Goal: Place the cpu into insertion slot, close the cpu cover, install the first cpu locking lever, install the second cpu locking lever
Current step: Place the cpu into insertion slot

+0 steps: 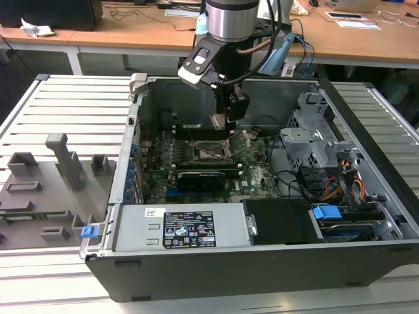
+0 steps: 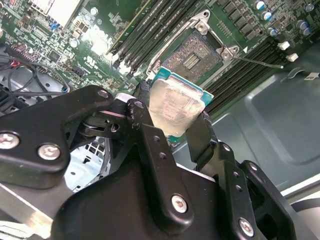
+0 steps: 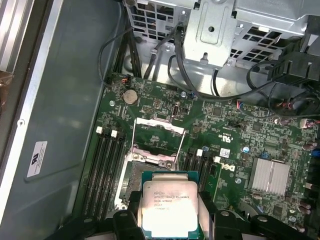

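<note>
Pincer: gripper point(image 2: 172, 114) clamped on the cpu point(image 2: 175, 105), one black finger point(image 2: 142, 107) on each of two opposite edges.
Cpu: held off the board, over one edge of the insertion slot point(image 2: 192, 57), silver top towards both wrist cameras.
Slot: dark pin field bare, nothing seated in it.
Cover: cpu cover point(image 3: 160, 125) swung open on the side of the slot away from the cpu.
Beside slot: black memory slots point(image 3: 105, 165) flank it on two sides.
First wrist view adds: coin cell point(image 3: 131, 96) beyond the cover and a finned heatsink point(image 3: 270, 175) well off from the slot.
Exterior view adds: arm reaching down into the open case point(image 1: 327, 104), gripper point(image 1: 226, 119) above the slot point(image 1: 211, 153). The graphics card point(image 1: 200, 176) lies in front of the slot and the drive cage point(image 1: 308, 137) is to the exterior view's right of it.
Print: several dark lines on the cpu point(image 3: 170, 210) top in the first wrist view; in the second wrist view that top looks plain.
Labels: white label point(image 3: 36, 159) on the case wall and a sticker point(image 1: 188, 229) on the power supply; text too small to make out.
</note>
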Motion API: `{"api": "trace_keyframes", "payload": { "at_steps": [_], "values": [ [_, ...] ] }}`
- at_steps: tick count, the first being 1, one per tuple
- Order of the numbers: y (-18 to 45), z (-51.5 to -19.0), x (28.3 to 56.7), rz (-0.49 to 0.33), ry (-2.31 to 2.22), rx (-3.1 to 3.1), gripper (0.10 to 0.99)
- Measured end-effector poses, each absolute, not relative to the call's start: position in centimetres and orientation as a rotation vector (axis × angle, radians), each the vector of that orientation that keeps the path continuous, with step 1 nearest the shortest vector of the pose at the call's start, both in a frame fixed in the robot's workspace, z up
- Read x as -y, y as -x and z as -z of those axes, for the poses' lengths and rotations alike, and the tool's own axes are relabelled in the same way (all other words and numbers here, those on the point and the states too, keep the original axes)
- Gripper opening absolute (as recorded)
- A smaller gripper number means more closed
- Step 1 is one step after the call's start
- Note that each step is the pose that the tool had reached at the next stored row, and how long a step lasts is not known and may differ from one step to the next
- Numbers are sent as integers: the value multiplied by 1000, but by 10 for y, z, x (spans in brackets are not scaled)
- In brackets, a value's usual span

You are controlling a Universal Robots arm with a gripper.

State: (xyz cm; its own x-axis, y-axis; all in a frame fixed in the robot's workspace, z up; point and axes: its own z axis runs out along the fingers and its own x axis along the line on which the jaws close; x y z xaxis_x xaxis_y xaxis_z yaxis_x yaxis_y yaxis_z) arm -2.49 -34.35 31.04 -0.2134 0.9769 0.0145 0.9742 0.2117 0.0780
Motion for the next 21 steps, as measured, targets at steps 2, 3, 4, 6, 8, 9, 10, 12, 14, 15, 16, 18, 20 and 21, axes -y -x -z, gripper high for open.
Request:
{"api": "trace_keyframes", "payload": {
  "at_steps": [2, 3, 4, 6, 8, 9, 10, 12, 14, 15, 16, 18, 20, 21],
  "values": [
    [25, -309, 343, -108, -1980, -2387, 533],
    [25, -309, 343, -107, -1993, -2375, 533],
    [25, -308, 343, -107, -2009, -2361, 533],
    [25, -307, 343, -106, -2043, -2330, 533],
    [25, -305, 343, -105, -2062, -2313, 533],
    [25, -304, 343, -105, -2062, -2313, 533],
    [25, -303, 343, -105, -2063, -2312, 533],
    [26, -302, 343, -105, -2064, -2311, 533],
    [26, -301, 343, -105, -2064, -2311, 533],
    [27, -301, 343, -105, -2064, -2311, 533],
    [27, -300, 343, -105, -2064, -2312, 533],
    [27, -299, 344, -105, -2064, -2311, 533],
    [27, -299, 343, -105, -2064, -2311, 533],
    [27, -298, 343, -105, -2064, -2311, 533]
  ]
}}
